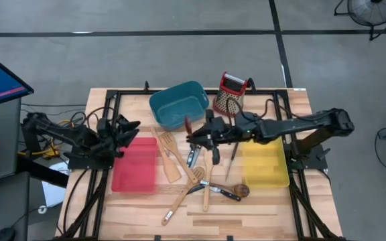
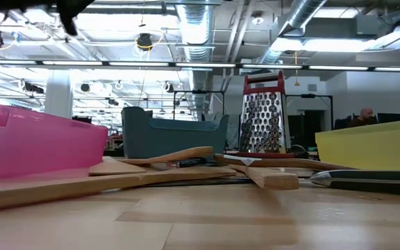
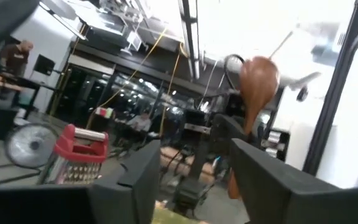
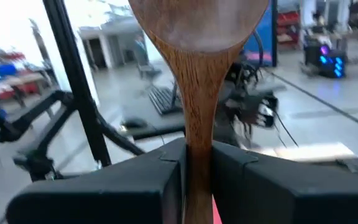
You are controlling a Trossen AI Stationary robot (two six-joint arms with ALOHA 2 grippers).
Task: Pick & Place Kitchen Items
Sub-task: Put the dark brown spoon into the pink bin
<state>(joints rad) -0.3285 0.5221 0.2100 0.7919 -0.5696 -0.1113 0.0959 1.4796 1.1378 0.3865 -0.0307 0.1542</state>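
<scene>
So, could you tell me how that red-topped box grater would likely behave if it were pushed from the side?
The box grater stands upright, tall above a fairly narrow base, so a push near its red top would probably tip it rather than slide it. Its perforated metal walls look stiff, unlikely to flex. Being apparently hollow, it is probably light for its size, and a low push might slide it over the wooden table.

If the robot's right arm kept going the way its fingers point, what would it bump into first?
Holding a brown wooden spoon, the right gripper points across the table toward the left gripper. It would probably meet that first, passing above the red bin; height is unclear.
</scene>
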